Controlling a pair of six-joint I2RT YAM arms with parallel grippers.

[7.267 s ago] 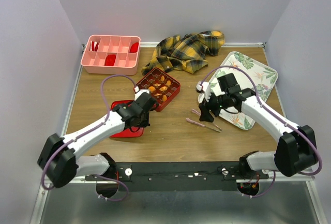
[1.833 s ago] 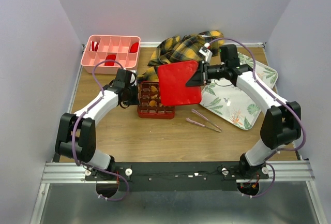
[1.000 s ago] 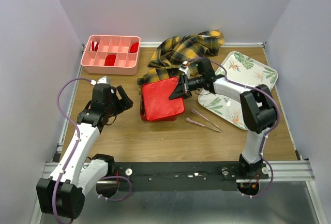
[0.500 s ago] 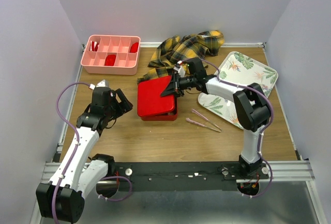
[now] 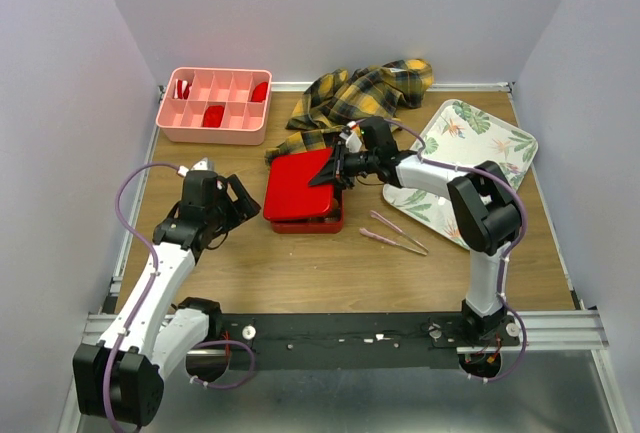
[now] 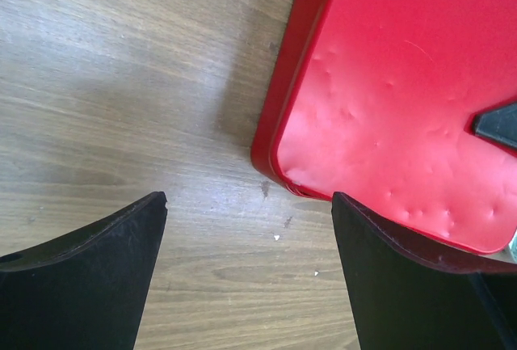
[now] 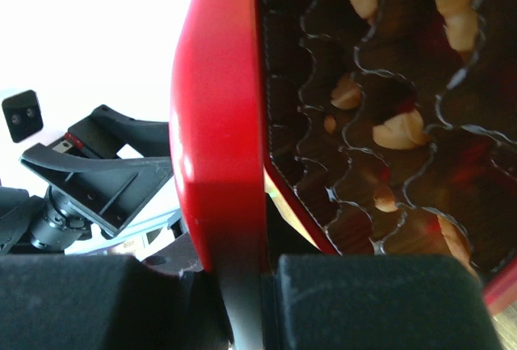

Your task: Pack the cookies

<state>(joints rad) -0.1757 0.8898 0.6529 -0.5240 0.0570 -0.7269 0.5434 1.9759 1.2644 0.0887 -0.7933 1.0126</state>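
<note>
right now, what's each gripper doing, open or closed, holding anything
Left gripper: open, holding nothing.
Right gripper: shut on the edge of the flat red plastic lid.

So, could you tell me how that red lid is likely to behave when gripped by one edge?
Probably light and slightly flexible: the red lid looks thin, with small dents showing. Pinched at one edge by the right claw, it may sag or pivot. Its glossy surface could slip.
</note>
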